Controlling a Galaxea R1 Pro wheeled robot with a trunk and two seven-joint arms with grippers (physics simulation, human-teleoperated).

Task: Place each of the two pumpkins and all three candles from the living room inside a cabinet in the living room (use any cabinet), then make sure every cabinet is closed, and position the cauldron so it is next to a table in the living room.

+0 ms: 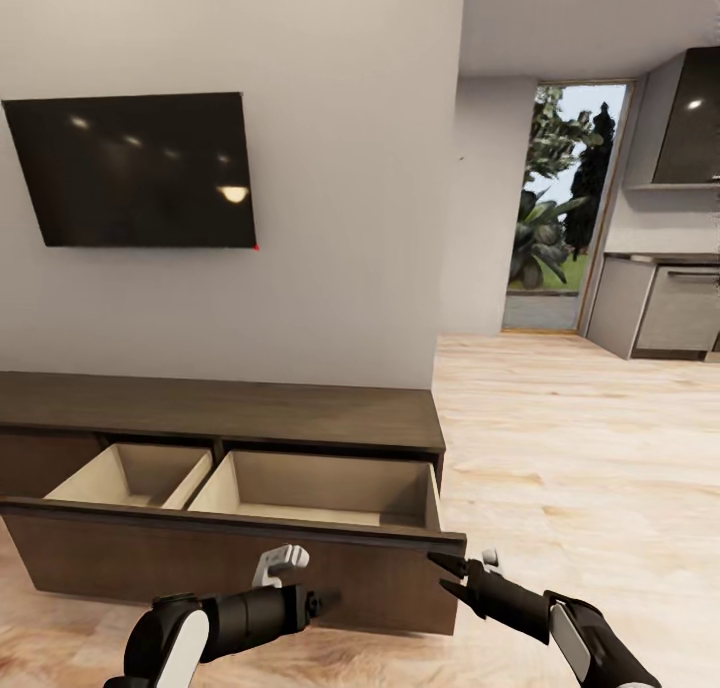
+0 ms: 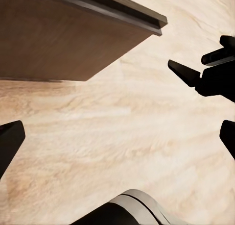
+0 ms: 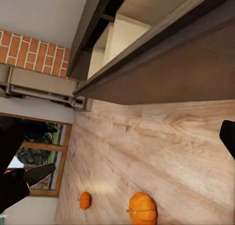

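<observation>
The long dark-brown cabinet [image 1: 230, 413] stands under the black TV, with its wide drawer [image 1: 250, 558] pulled out. The drawer's two pale beige compartments hold nothing. Two orange pumpkins, a larger-looking one [image 3: 142, 208] and a farther one [image 3: 85, 200], sit on the wood floor. My right gripper [image 1: 448, 576] is open just off the drawer's right front corner, fingers pointing at it. My left gripper [image 2: 120, 137] is open and empty, low in front of the drawer front. The candles, the cauldron and the table are out of view.
A black TV [image 1: 135, 168] hangs on the white wall. The red-brick fireplace [image 3: 29, 51] shows past the cabinet. Light wood floor [image 1: 570, 438] runs right toward a glass door [image 1: 560, 208] and grey kitchen units [image 1: 660, 308].
</observation>
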